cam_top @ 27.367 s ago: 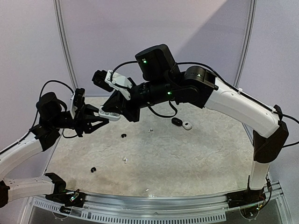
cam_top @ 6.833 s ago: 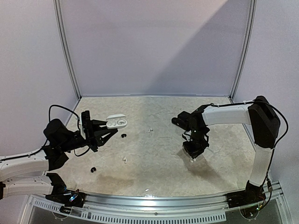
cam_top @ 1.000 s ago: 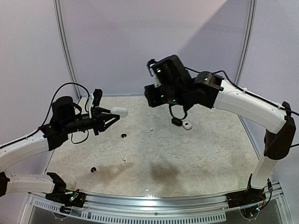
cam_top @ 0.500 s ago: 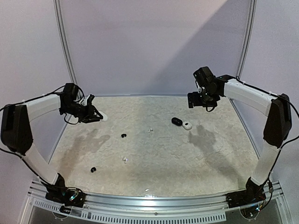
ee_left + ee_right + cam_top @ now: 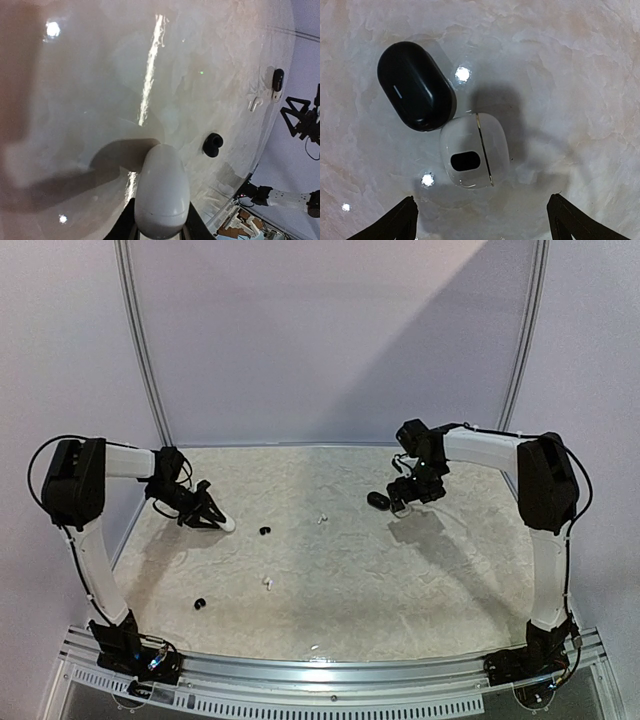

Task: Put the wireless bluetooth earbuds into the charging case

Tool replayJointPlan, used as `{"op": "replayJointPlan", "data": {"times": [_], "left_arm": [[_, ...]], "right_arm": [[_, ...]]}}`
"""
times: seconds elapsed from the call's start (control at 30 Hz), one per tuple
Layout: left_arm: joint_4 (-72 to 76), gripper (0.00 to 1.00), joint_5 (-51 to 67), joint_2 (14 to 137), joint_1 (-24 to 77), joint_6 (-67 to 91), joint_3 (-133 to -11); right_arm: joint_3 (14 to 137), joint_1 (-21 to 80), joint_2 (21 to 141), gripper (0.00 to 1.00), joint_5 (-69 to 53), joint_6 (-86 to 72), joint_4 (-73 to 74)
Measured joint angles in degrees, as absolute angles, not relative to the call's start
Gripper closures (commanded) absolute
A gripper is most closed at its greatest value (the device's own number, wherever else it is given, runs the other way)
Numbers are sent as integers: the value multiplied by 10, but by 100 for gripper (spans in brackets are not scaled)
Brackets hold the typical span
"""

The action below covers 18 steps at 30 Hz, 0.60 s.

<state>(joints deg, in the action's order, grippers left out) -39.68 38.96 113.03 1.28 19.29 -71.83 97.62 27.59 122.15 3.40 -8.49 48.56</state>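
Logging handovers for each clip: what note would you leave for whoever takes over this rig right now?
Left tool: shut on a closed white case, at the left side of the table.
Right tool: open, empty, above a black case and a second white case, both closed, side by side.
Loose on the table: two black earbuds, two white earbuds.
Done: unclear, closed cases hide their contents. Left: seat the loose earbuds.
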Motion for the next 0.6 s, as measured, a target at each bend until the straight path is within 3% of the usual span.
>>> {"op": "replayJointPlan", "data": {"times": [0.17,0.27,0.37,0.47,0.6], "left_arm": [[-390,54,417,1150,5,198,-719],[-392,26,396,1155,4,203,-716],[-396,8,405,1150,3,204,-717],[-402,1,391,1138,5,198,-718],[-428,1,348,1119,2,190,-718]], "right_arm": [[989,276,1244,11,23,-58,488],[998,276,1256,13,18,-43,489],[1011,275,1272,16,15,-31,488],[1016,272,1285,19,4,-23,484],[1016,261,1293,24,-11,-16,482]]}}
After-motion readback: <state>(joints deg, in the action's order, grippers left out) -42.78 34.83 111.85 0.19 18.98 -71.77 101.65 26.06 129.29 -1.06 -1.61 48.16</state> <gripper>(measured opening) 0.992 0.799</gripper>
